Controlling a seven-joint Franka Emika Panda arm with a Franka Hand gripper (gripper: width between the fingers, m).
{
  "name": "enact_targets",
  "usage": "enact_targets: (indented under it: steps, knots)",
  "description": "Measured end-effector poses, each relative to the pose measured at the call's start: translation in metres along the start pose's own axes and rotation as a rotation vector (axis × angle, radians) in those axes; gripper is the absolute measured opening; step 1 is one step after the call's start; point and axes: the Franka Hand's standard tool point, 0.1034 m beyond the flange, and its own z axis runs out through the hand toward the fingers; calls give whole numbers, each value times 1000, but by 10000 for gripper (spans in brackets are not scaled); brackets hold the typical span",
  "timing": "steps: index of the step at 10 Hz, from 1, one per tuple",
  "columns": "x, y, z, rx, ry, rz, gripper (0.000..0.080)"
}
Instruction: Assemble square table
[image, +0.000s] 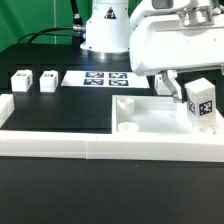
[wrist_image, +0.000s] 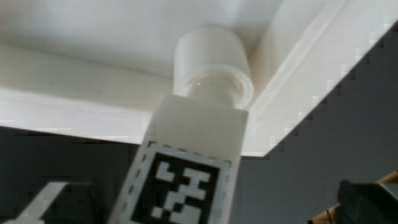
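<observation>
From the exterior view, the tool (image: 190, 92) hangs under the big white wrist housing at this view's right, and its fingers (image: 168, 84) stand spread wide, one on each side of a tagged leg block (image: 202, 103), with daylight showing beside the nearer finger; whether the far finger touches the block I cannot tell. That leg stands upright on the corner of the square table slab (image: 150, 115), which lies flat on the black desk (image: 50, 115), pushed up against the long low white border wall (image: 60, 142) that runs across the front. Over at the view's left, two more small leg blocks (image: 20, 82) and (image: 48, 81) sit side by side on the desk, well apart from the slab. To the right of them lies the marker board (image: 100, 77), and the robot's white base (image: 105, 30) rises at the back with dark cables around it. Switching to the wrist view: the leg (wrist_image: 196, 150) fills the picture, its black-and-white tag facing the camera, its rounded end seated in the inner corner of the slab (wrist_image: 107, 70). Blurred finger edges (wrist_image: 45, 205) peek in at both sides, clear of the leg.
</observation>
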Motion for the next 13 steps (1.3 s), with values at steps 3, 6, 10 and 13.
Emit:
enact_targets:
  steps: [3,6,10,13]
  knots:
    - [0,0,0,0,0,0,649]
    - [6,14,-8,6,-56,-5,649]
    - [17,18,-15,56,-223,25,649]
    - [27,10,-17,139,-485,76,649]
